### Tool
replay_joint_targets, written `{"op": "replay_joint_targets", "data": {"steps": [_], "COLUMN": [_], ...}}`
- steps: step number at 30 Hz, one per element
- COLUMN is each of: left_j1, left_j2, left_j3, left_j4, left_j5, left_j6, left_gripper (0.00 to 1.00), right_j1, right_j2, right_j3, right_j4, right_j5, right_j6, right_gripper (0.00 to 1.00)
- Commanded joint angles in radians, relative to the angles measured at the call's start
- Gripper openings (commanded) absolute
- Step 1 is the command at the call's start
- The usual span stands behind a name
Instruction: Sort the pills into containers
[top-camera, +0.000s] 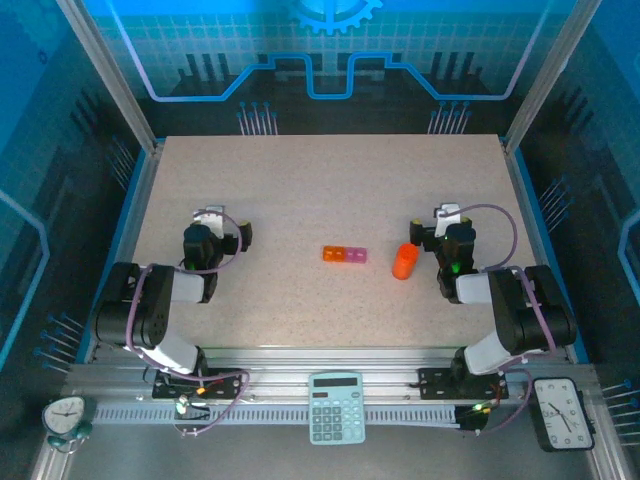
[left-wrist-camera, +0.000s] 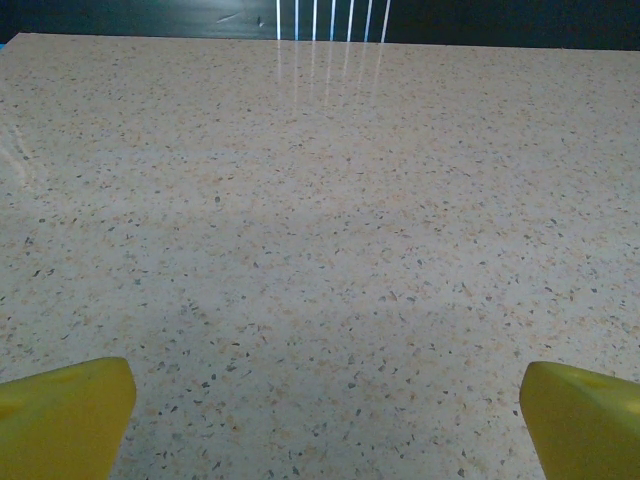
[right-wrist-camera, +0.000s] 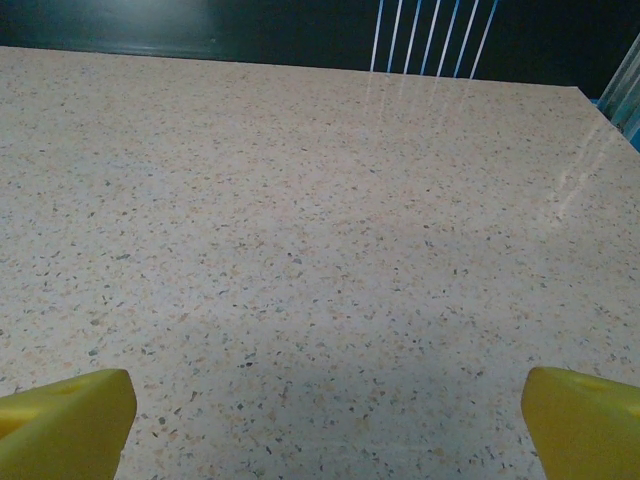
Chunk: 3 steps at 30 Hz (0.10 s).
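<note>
Top view, mid frame: 1 strip of containers (top-camera: 344, 254), looks like 4 compartments, orange to pink. Just right of it: 1 orange bottle (top-camera: 404, 261). Bottom centre: 1 calculator (top-camera: 336, 406). 2 clocks: teal clock (top-camera: 65, 415) lower left, black clock (top-camera: 565, 411) lower right. 2 arms: left arm (top-camera: 150, 305), right arm (top-camera: 520, 315). 1 table (top-camera: 320, 180).

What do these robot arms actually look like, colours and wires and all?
The left arm and right arm are chunky black joints with pale grey links. Thin purple cables loop along each, a green light glows on the right one, and the jaws are bright yellow.
</note>
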Motion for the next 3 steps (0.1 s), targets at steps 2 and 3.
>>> {"op": "replay_joint_targets", "data": {"steps": [2, 3], "left_j1": [-0.003, -0.003], "left_j2": [-0.012, -0.011], "left_j3": [0.009, 0.009], "left_j4": [0.001, 0.001], "left_j5": [-0.009, -0.010], "left_j6": [-0.016, -0.016], "left_gripper": [0.99, 0.99], "right_j1": [0.007, 0.007], "right_j2": [0.007, 0.007], "right_j3": [-0.001, -0.003], "right_j4": [0.023, 0.024], "right_j5": [0.009, 0.009], "right_j6": [-0.015, -0.015], "right_gripper": [1.00, 1.00]}}
